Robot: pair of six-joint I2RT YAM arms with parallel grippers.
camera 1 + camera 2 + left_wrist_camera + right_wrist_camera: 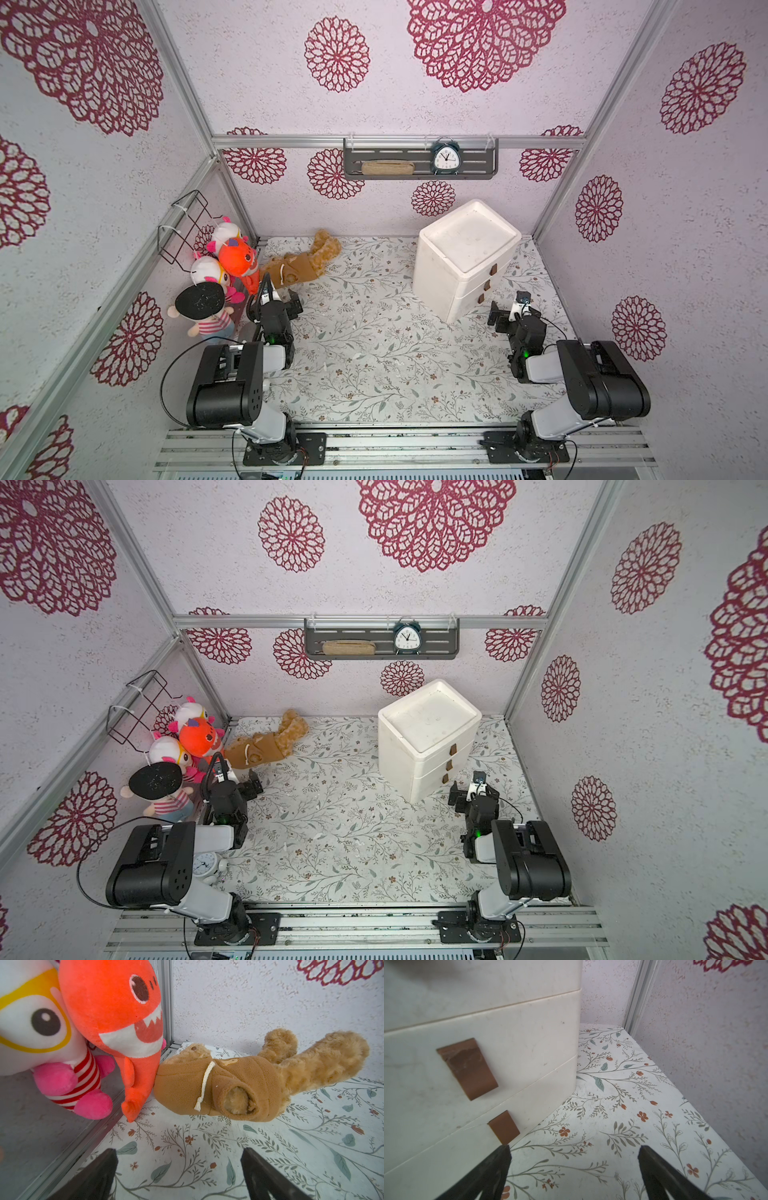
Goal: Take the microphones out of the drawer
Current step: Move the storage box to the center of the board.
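The white drawer unit [465,257] [428,733] stands at the back right of the floral mat, and its three drawers with brown tab handles [487,284] are all shut. The microphone is hidden. My right gripper [508,307] [574,1148] hangs open low over the mat just in front of the unit's lower right corner. One of its fingertips [505,1148] is close under the bottom drawer's handle [504,1126], with nothing between the jaws. My left gripper [293,306] [179,1151] is open and empty at the left, facing a brown teddy [228,1082].
Plush toys [232,257] hang on the left wall near the back, at a wire basket [185,226], and a doll [203,309] sits beside the left arm. The teddy [303,266] lies on the mat. A wall shelf [419,160] holds an alarm clock [445,158]. A small clock [205,862] sits under the left arm.
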